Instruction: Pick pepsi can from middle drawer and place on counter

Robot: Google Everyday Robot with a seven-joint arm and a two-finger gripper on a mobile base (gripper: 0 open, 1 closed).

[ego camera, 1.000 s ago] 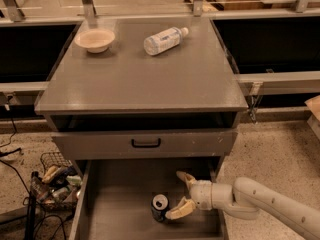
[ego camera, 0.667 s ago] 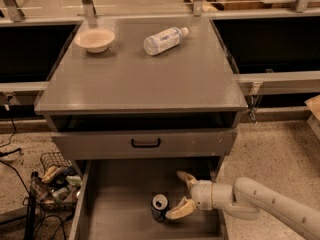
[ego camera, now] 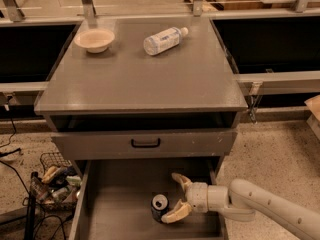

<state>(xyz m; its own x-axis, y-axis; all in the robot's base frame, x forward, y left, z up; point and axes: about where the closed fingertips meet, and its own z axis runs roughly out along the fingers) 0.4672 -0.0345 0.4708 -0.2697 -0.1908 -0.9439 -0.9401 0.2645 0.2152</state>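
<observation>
The pepsi can (ego camera: 159,207) stands upright on the floor of the open middle drawer (ego camera: 120,204), its silver top facing up. My gripper (ego camera: 176,198) reaches in from the right on a white arm, just right of the can. It is open, with one tan finger (ego camera: 180,180) behind the can and the other finger (ego camera: 175,215) at the can's front right side. The counter (ego camera: 145,79) is the grey cabinet top above.
On the counter lie a beige bowl (ego camera: 94,39) at the back left and a clear plastic bottle (ego camera: 164,39) on its side. A shut drawer front with a black handle (ego camera: 145,143) sits above the open drawer. A wire basket of clutter (ego camera: 53,180) stands on the floor at left.
</observation>
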